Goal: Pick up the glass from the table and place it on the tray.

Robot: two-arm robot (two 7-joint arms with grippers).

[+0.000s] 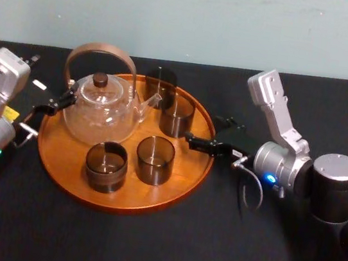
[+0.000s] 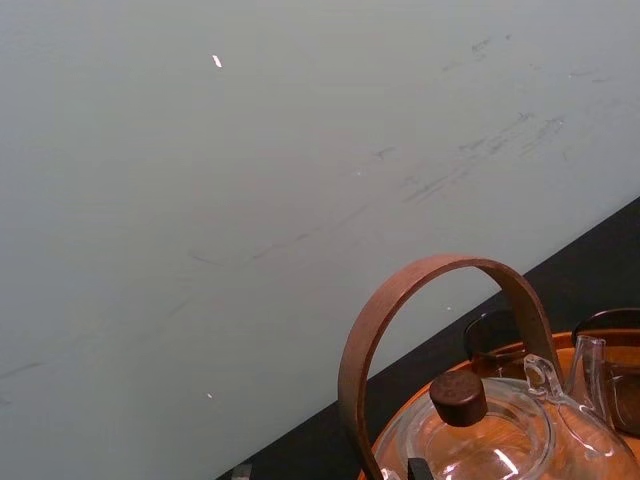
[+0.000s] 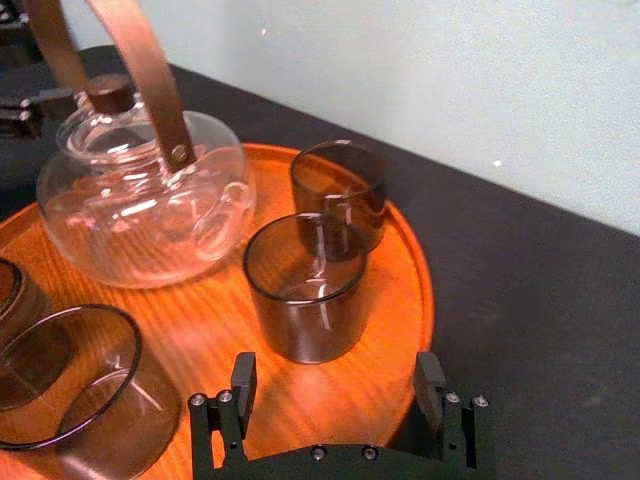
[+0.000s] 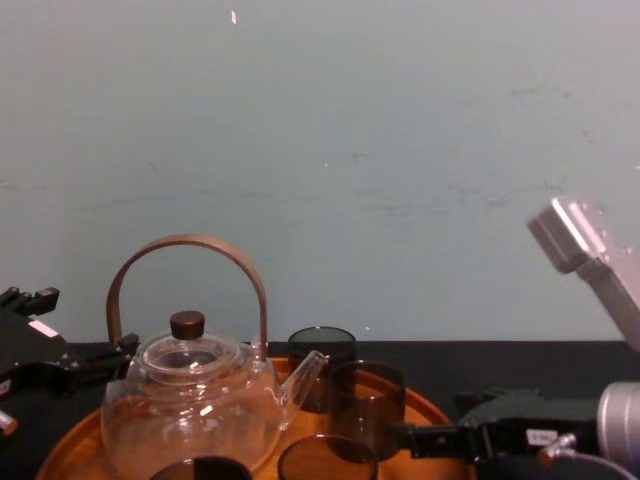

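Observation:
Several smoky dark glasses stand upright on the round wooden tray (image 1: 118,204), beside a clear glass teapot (image 1: 98,113). The glass (image 1: 177,117) closest to my right gripper (image 1: 209,133) sits near the tray's right side. In the right wrist view that glass (image 3: 305,285) stands on the tray (image 3: 390,250) just ahead of the right gripper (image 3: 336,378), which is open with nothing between its fingers and hovers over the tray's right rim. My left gripper (image 1: 60,103) rests at the teapot's left side, by the tray's left rim.
The black table (image 1: 261,247) stretches out in front of and to the right of the tray. The teapot's tall brown hoop handle (image 4: 190,245) rises above the glasses. A pale wall stands behind the table.

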